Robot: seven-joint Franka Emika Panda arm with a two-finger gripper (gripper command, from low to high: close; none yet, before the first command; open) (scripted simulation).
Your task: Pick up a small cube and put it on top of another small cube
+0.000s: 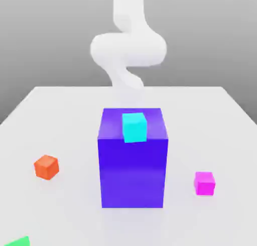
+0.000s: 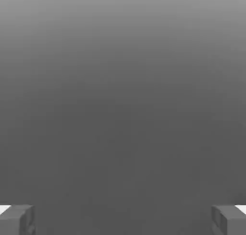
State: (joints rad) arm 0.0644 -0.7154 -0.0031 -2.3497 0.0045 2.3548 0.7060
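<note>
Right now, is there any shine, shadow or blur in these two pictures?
Exterior view: the white arm looks soft and hazy, the big purple block throws a faint reflection on the glossy table, and shadows are barely there. Hand view: a smooth grey gradient, darker lower down, with the open claw at the edge.

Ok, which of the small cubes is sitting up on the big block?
The cyan cube: it rests on top of the big blue-purple block, while the orange cube and magenta-pink cube sit on the table.

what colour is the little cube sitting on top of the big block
Cyan. The little cube sits on the blue-purple block, clearest in the exterior view.
</note>
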